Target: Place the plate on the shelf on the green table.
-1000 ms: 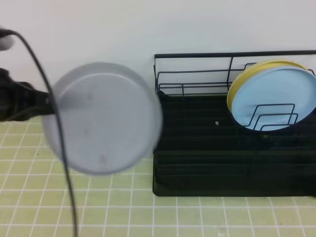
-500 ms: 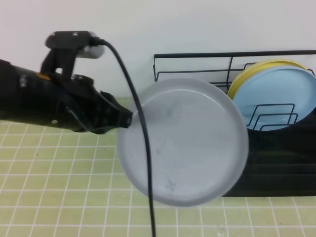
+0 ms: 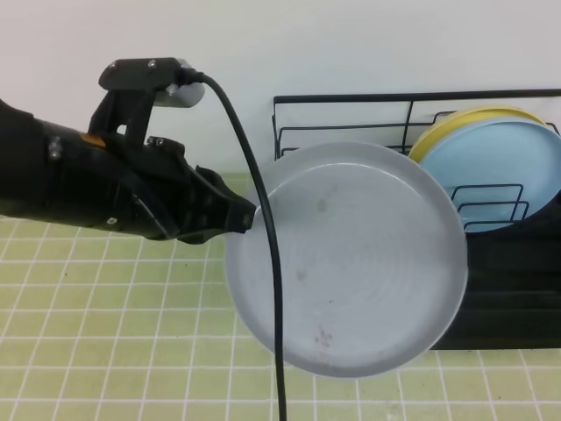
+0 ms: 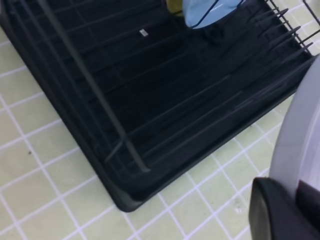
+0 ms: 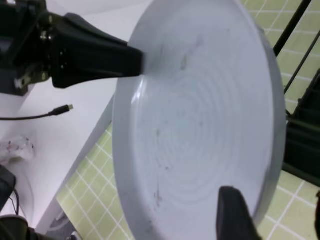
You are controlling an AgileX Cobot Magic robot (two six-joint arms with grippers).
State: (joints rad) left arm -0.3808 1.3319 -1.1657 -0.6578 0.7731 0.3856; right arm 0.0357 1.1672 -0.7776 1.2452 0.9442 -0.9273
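The pale grey-lavender plate (image 3: 346, 259) hangs tilted, face toward the camera, in front of the left half of the black wire shelf (image 3: 351, 123). My left gripper (image 3: 250, 215) is shut on the plate's left rim; the left wrist view shows a dark finger (image 4: 277, 210) against that rim (image 4: 300, 140), above the shelf's tray (image 4: 150, 100). In the right wrist view the plate (image 5: 200, 115) fills the middle of the frame. My right gripper (image 5: 275, 220) is open, two fingers showing at the lower right of that view. The right arm is hidden in the high view.
A light blue plate (image 3: 508, 167) and a yellow plate (image 3: 473, 118) stand in the dividers at the shelf's right end. The green tiled table (image 3: 105, 351) spreads left and in front. A black cable (image 3: 272, 289) hangs across the plate.
The left arm has carried the plate to the right, from over the tiles to in front of the shelf's left half, and the arm has come into view.
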